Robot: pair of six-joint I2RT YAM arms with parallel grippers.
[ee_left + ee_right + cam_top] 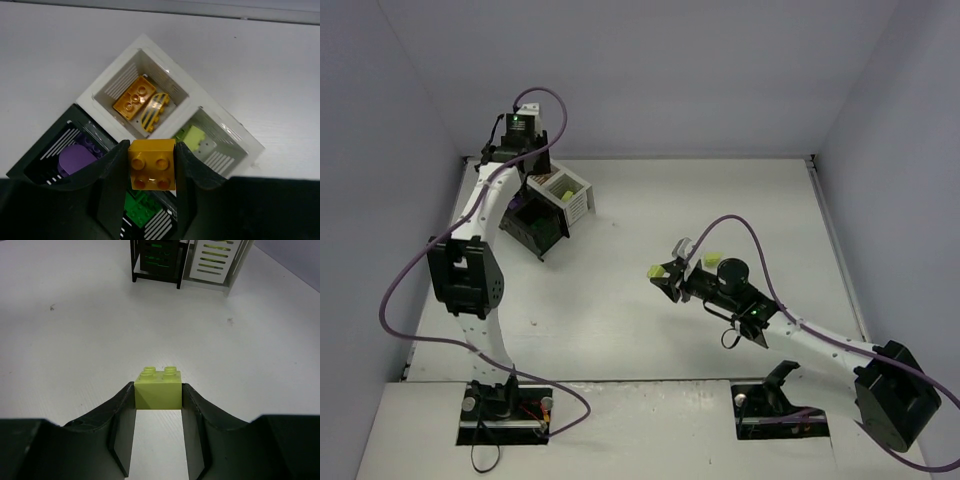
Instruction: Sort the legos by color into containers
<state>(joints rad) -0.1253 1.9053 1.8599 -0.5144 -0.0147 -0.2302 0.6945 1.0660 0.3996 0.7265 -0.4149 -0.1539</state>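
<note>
The left claw point(151, 152) grips an orange-yellow brick point(152, 170) above the containers point(235, 132), the white bin point(122, 82) with orange bricks point(132, 100) just past its tips. The right claw point(158, 400) clamps a lime brick point(157, 390), well apart, containers far-left.

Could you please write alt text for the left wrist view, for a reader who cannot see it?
The left gripper holds an orange-yellow brick above four joined bins on a white table. One white bin holds orange-yellow bricks and the other a lime-green brick; one black bin holds a purple piece, the other a dark green brick.
</note>
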